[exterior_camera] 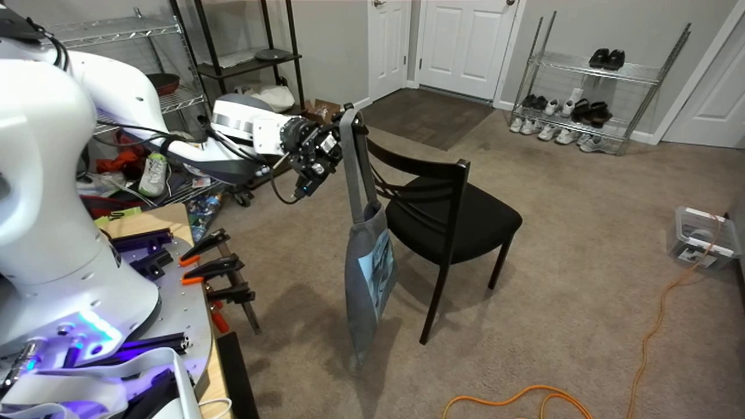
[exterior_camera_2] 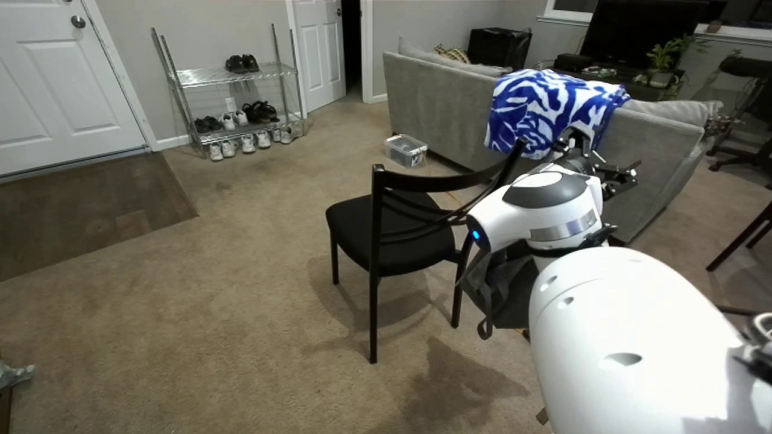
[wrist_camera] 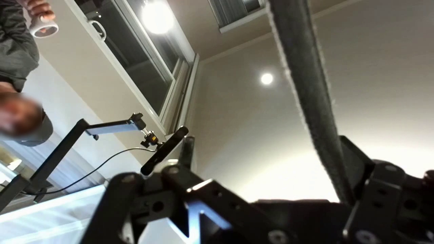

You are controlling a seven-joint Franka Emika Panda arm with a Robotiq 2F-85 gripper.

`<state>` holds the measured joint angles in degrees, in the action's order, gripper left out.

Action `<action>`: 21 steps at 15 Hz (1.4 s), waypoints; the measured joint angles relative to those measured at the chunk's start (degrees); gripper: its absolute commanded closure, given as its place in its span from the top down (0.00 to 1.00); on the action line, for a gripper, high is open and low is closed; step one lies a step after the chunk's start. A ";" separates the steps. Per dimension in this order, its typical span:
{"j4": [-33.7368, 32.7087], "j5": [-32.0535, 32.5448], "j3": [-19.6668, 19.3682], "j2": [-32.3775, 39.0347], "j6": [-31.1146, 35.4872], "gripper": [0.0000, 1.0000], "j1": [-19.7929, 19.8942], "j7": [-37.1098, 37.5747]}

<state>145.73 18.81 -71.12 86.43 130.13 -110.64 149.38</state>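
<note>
My gripper (wrist_camera: 266, 145) is open in the wrist view, with its two fingers wide apart. A grey strap (wrist_camera: 308, 84) runs between them, close against the right-hand finger. In an exterior view the strap (exterior_camera: 351, 169) loops over the gripper (exterior_camera: 344, 125), and the grey bag (exterior_camera: 364, 279) with a blue print hangs from it above the floor. The bag (exterior_camera_2: 512, 283) is partly hidden behind the arm in an exterior view, where the gripper (exterior_camera_2: 582, 141) also shows. A black chair (exterior_camera: 454, 221) stands beside the bag, its backrest close to the strap; it also shows in an exterior view (exterior_camera_2: 392, 235).
A table edge with black clamps (exterior_camera: 215, 267) lies by the robot base. Wire shelves (exterior_camera: 116, 29), a shoe rack (exterior_camera: 599, 70), a clear bin (exterior_camera: 704, 235), an orange cord (exterior_camera: 652, 331) and a sofa (exterior_camera_2: 434, 90) stand around. A person (wrist_camera: 17, 51) shows in the wrist view.
</note>
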 measured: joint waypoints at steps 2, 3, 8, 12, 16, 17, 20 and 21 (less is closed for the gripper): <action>0.76 1.52 -2.91 -0.68 -0.53 1.00 0.21 0.00; 0.94 2.39 -4.18 -0.86 -0.59 1.00 0.40 0.00; 0.71 5.45 -7.07 -1.28 -0.59 1.00 0.49 0.00; -0.30 6.23 -7.02 -1.40 -0.50 1.00 0.51 0.00; -0.83 5.69 -6.45 -1.63 4.70 1.00 1.37 0.00; -0.94 5.49 -6.21 -1.68 6.29 1.00 1.82 0.00; -1.53 5.02 -5.48 -1.75 10.10 1.00 3.28 0.00; -1.89 4.90 -5.16 -1.77 10.98 1.00 3.81 0.00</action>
<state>143.84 23.70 -76.28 84.66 141.11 -106.82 149.38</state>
